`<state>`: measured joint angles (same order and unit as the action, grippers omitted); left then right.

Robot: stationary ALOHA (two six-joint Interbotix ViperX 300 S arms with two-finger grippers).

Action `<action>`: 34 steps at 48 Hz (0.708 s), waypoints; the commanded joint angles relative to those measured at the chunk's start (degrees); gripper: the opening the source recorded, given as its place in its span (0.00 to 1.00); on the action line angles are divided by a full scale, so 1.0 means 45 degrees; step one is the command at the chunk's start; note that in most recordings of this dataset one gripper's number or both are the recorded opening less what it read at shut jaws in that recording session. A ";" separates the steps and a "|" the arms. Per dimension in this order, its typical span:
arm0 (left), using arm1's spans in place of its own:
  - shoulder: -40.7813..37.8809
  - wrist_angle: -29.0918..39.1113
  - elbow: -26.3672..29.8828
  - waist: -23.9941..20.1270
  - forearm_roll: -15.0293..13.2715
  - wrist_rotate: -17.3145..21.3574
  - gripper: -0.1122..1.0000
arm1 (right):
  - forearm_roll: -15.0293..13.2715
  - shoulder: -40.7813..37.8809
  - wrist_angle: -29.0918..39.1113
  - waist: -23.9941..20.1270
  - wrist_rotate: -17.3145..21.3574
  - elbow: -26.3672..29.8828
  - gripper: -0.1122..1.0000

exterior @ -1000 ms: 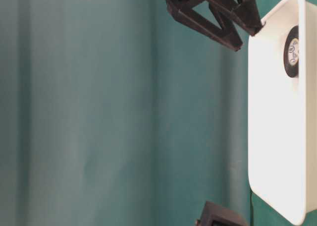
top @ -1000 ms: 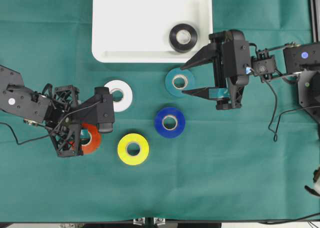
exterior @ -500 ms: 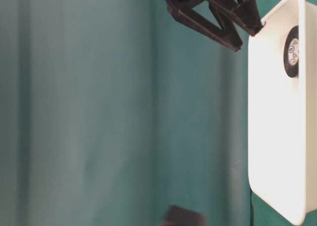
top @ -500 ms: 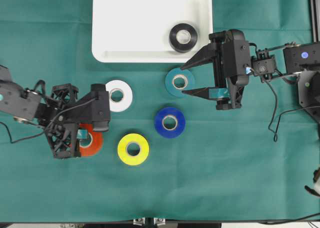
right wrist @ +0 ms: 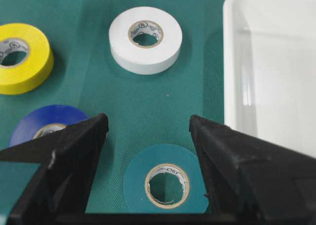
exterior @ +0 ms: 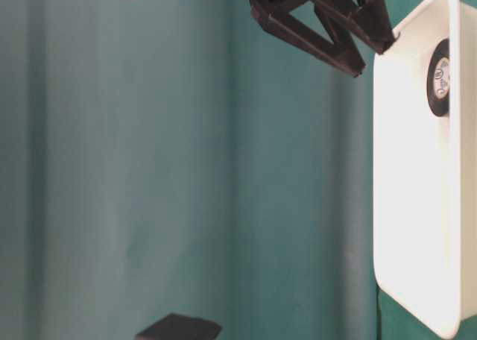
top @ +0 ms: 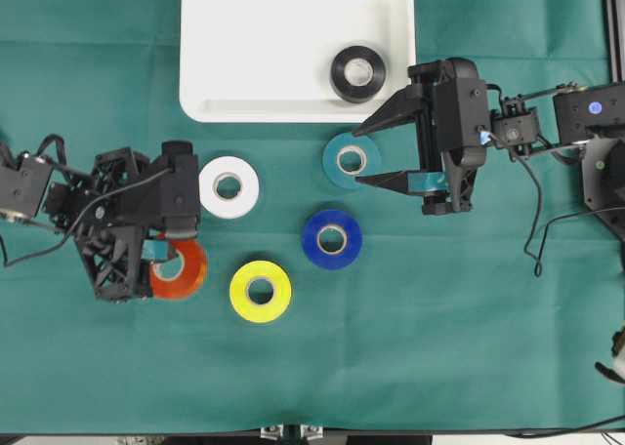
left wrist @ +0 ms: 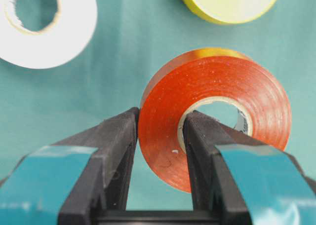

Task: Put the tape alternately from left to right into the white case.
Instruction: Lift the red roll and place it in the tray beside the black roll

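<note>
One black roll (top: pixel 357 72) lies in the white case (top: pixel 254 55) overhead; four remain below it on the tabletop (top: pixel 439 328). The left wrist view shows the left tool (left wrist: pixel 159 136) clamping the orange roll (left wrist: pixel 217 106). The right wrist view shows the right tool (right wrist: pixel 148 131) spread wide around the teal roll (right wrist: pixel 165 185) beside the case.

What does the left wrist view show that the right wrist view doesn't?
Only the left wrist view shows the orange tape roll, tilted up and pinched through its wall by the shut left end effector.

Only the right wrist view shows the teal tape roll between the open right end effector's fingers, the blue tape roll and the white case.

Both show the white tape roll and yellow tape roll on the green cloth.
</note>
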<state>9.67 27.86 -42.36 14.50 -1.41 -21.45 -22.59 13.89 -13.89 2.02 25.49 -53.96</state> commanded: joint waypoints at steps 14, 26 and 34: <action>0.0371 -0.0508 0.0313 -0.2656 0.0078 0.2637 0.07 | 0.0000 0.0098 -0.0078 -0.0039 0.0020 0.0215 0.77; 0.0215 -0.1680 0.0605 -0.4395 0.0059 0.5332 0.07 | 0.0000 0.0098 -0.0117 -0.0039 0.0020 0.0215 0.77; -0.0469 -0.2441 0.1055 -0.5430 0.0078 0.7109 0.07 | -0.0020 0.0098 -0.0117 -0.0039 0.0020 0.0215 0.77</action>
<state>8.17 18.28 -39.90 -8.00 -1.23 8.79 -22.50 13.89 -13.89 2.02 25.49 -53.96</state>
